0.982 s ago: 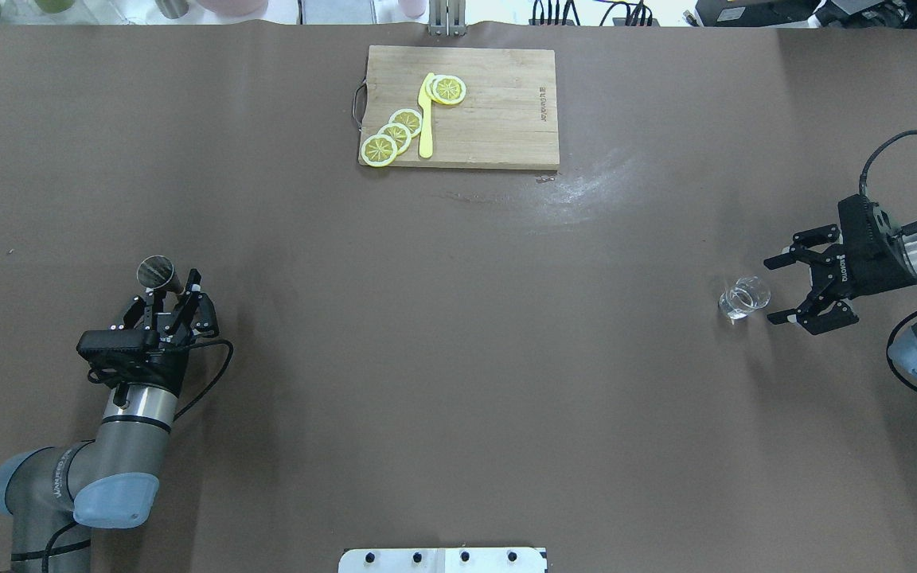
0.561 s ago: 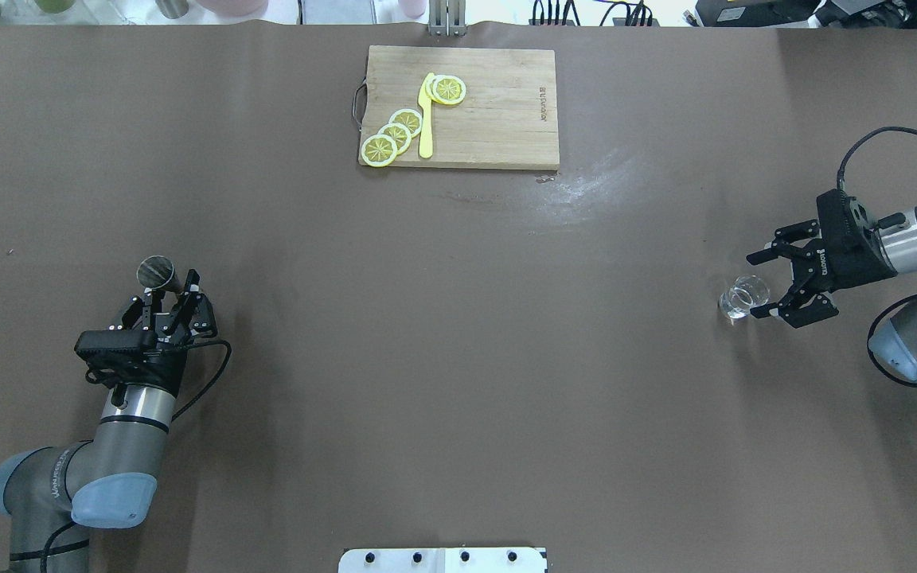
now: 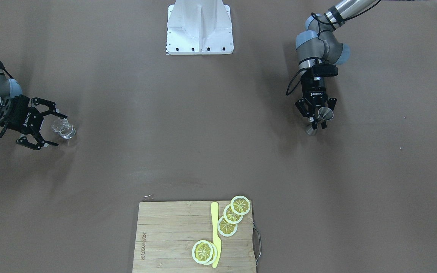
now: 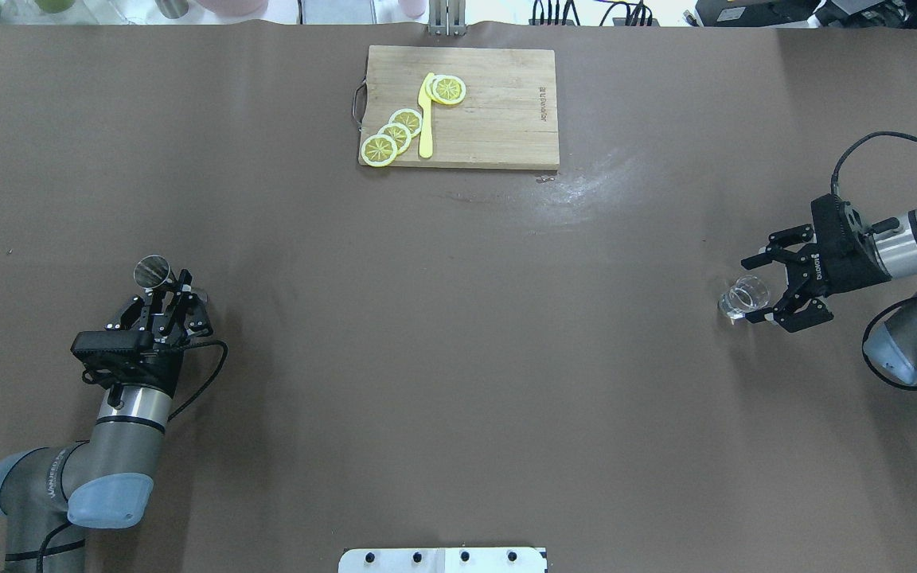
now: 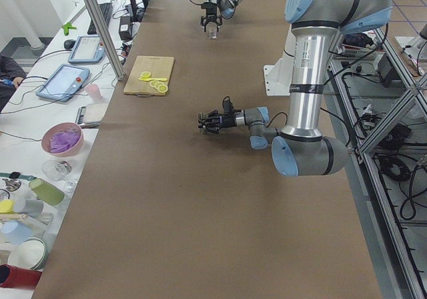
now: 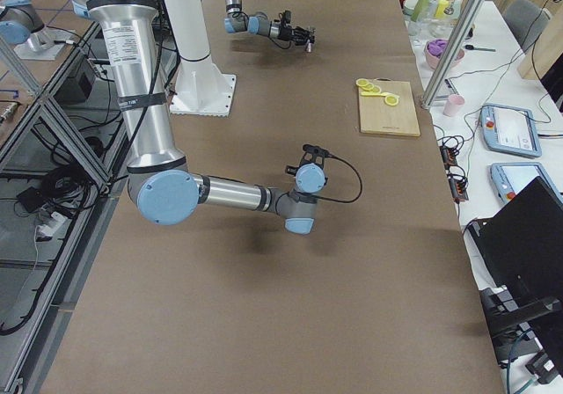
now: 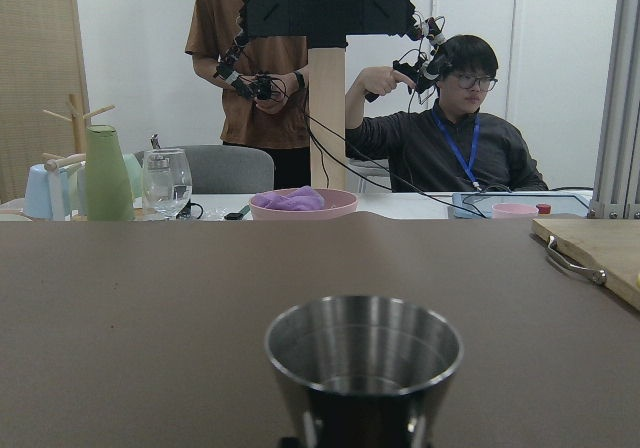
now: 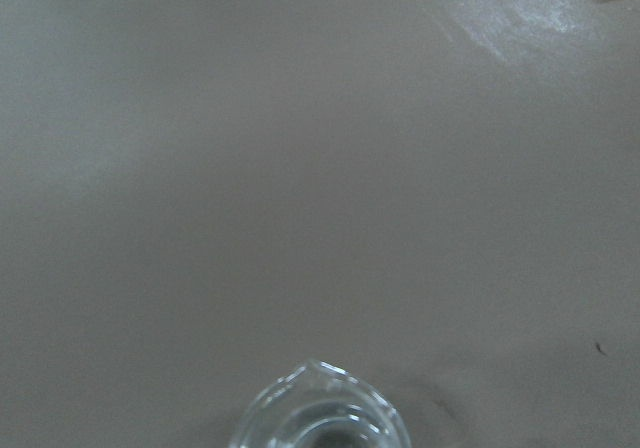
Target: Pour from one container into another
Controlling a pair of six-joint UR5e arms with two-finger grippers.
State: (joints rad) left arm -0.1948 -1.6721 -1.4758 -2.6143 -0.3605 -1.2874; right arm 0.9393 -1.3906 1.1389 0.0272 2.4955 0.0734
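Centring matters: right end effector, fingers apart, has glass beaker between its tips; it should seat deeper, then close gently; left end effector clamps steel cup.

Cutting board with lemon slices

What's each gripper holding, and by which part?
Left gripper grips the steel cup by its narrow middle. Right gripper holds nothing; its jaws stand open around the glass beaker.
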